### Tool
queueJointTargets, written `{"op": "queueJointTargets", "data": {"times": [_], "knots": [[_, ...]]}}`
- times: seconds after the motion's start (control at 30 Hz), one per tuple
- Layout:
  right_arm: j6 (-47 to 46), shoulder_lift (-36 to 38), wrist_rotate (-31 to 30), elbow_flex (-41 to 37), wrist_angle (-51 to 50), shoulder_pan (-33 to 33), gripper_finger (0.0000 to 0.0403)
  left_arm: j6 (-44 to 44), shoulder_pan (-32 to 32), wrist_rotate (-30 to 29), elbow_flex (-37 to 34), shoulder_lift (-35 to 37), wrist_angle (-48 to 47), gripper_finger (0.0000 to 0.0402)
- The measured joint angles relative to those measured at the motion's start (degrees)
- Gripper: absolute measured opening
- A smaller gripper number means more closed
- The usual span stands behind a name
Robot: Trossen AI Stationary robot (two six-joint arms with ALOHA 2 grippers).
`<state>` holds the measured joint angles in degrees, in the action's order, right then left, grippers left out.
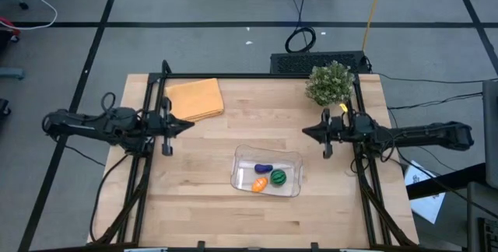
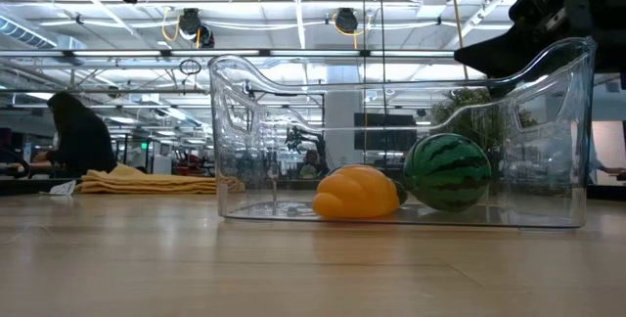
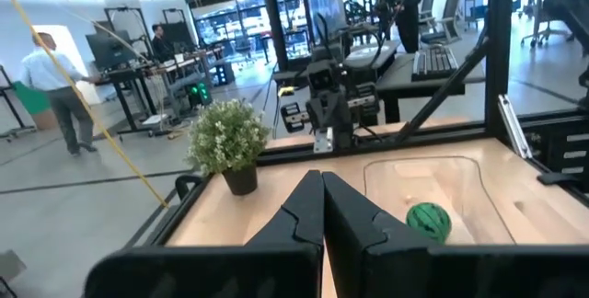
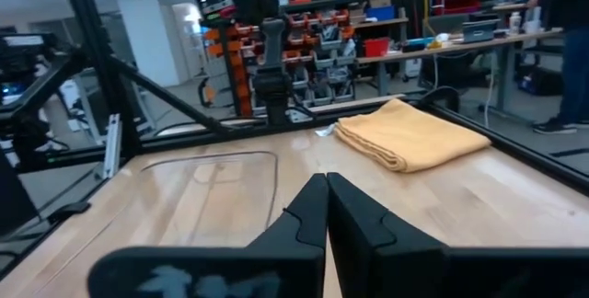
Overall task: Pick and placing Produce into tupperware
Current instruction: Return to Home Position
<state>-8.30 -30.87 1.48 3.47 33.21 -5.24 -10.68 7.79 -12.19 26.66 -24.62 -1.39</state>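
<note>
The clear tupperware stands on the table's near middle. Inside it lie all three produce pieces: the purple one, the green striped round one and the orange one. The low view shows the orange piece and the green piece resting on the container's floor. My left gripper hovers shut at the table's left side, pointing level toward the right. My right gripper hovers shut at the right side, pointing left. Both are clear of the container and hold nothing.
A folded orange-yellow cloth lies at the far left. A bushy green plant in a pot stands at the far right, just behind my right arm. Bare wood stretches along the near edge. People stand in the room beyond the table.
</note>
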Motion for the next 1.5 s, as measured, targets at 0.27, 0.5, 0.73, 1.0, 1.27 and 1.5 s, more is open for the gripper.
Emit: {"op": "queueJointTargets", "data": {"times": [0.27,0.5,0.73,1.0,1.27,1.5], "knots": [[-1.7,0.0,3.0,0.0,0.5,-2.2,0.0,0.3,0.0,1.7,-5.4,0.0,4.5,0.0],[-3.8,0.0,6.4,0.0,1.7,-2.3,0.0,0.7,0.0,5.1,-9.5,0.0,5.5,0.0],[-5.6,0.0,9.3,0.0,0.8,-2.2,0.0,0.9,0.0,6.6,-10.8,0.0,2.1,0.0],[-3.6,0.5,9.0,0.0,1.1,-1.0,0.0,1.5,0.0,4.2,-10.8,0.0,-1.1,0.0],[-2.9,4.7,3.7,0.0,0.8,-1.1,0.0,0.8,0.0,3.5,-10.8,1.2,-1.5,0.0],[-1.9,5.1,2.6,0.0,0.4,-1.2,0.0,2.3,0.0,2.8,-10.8,1.6,-3.0,0.0002]]}}
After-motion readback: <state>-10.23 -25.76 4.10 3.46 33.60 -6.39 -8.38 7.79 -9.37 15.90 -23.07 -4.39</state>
